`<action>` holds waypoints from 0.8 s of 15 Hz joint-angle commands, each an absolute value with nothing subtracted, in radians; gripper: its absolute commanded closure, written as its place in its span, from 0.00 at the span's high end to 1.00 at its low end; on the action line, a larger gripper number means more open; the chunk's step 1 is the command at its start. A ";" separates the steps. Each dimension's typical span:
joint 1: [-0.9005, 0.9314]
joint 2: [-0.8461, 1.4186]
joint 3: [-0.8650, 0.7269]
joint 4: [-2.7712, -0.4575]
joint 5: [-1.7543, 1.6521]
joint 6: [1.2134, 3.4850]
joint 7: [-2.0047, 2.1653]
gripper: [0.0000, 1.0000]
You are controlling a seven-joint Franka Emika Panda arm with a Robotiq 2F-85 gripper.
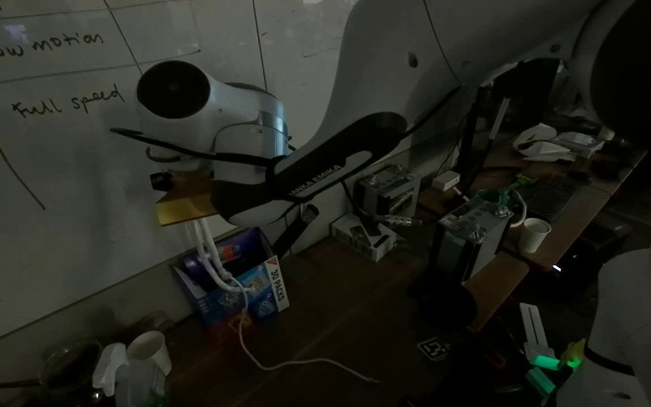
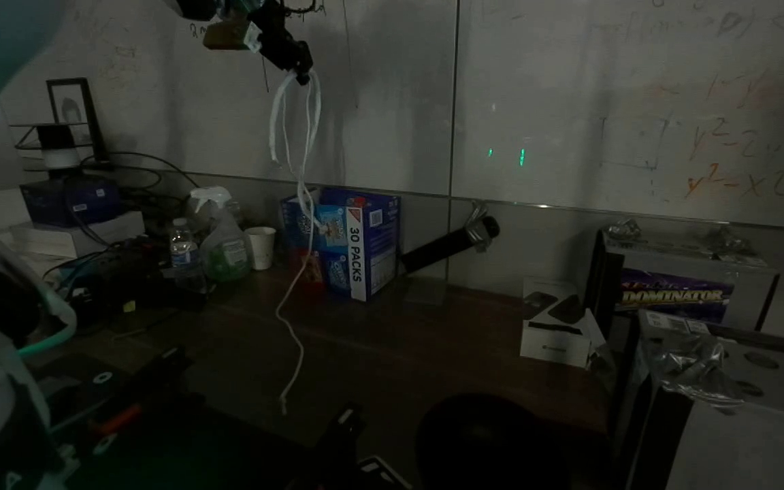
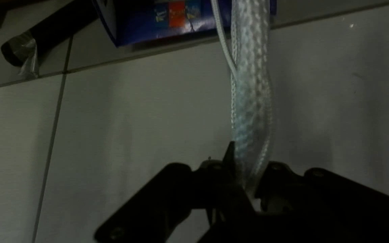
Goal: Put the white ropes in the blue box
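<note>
The white ropes [image 1: 213, 257] hang in loose loops from my gripper [image 2: 302, 76], high above the table; they also show in an exterior view [image 2: 305, 201]. In the wrist view my gripper [image 3: 250, 184] is shut on the white ropes [image 3: 252, 67], between its dark fingertips. The blue box [image 1: 263, 305] stands open-topped against the whiteboard wall; it also shows in an exterior view [image 2: 380, 235] and at the top of the wrist view [image 3: 140, 28]. In both exterior views the ropes overlap the box, and a thin tail lies on the table. In an exterior view the arm hides the fingertips.
A white cup [image 2: 260, 246], a spray bottle [image 2: 224, 245] and a water bottle [image 2: 185, 252] stand beside the box. A black tube [image 2: 450, 243] leans on the wall on its other side. A small white carton [image 2: 555, 340] and large grey boxes [image 2: 678, 286] stand farther along.
</note>
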State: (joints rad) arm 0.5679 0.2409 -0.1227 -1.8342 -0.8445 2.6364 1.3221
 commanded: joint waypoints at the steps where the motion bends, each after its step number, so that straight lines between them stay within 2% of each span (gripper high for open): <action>1: 0.578 0.318 -0.168 -1.721 -0.946 2.631 1.453 0.11; 9: 0.528 0.560 -0.224 -1.567 -0.947 2.650 1.474 0.10; 10: 0.462 0.580 -0.154 -1.547 -0.979 2.629 1.483 0.10; 12: 0.442 0.626 -0.142 -1.523 -0.975 2.626 1.478 0.10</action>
State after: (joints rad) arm 0.4946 0.5487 -0.1854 -1.6128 -0.9498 2.6373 1.4644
